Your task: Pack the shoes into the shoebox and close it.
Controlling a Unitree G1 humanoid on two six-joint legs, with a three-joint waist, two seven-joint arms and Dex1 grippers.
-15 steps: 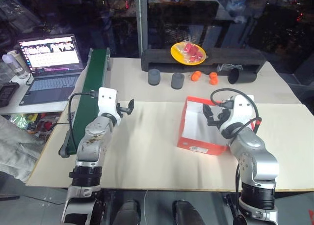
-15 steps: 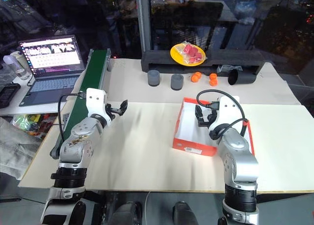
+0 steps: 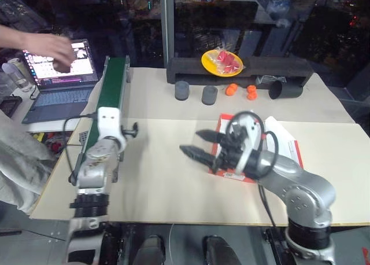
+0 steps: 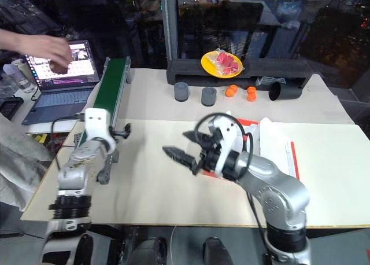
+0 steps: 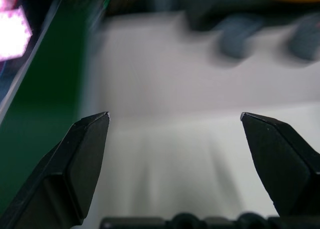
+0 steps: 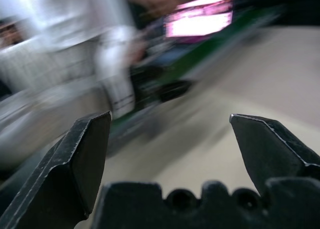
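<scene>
The right gripper was over the shoebox half a second ago; now it has swung out over the bare table, toward the left side. Its two fingers are wide apart and hold nothing. The left gripper has pulled back beside the green belt, also wide open and empty. A person's hand has come in above the laptop and seems to hold something small and dark; it may be a shoe, but that cannot be told. No shoes lie on the table, so packing looks not yet begun. The box sits open near the right arm, partly hidden by it. Behind are two grey cups, orange balls and a yellow plate by dark windows.
</scene>
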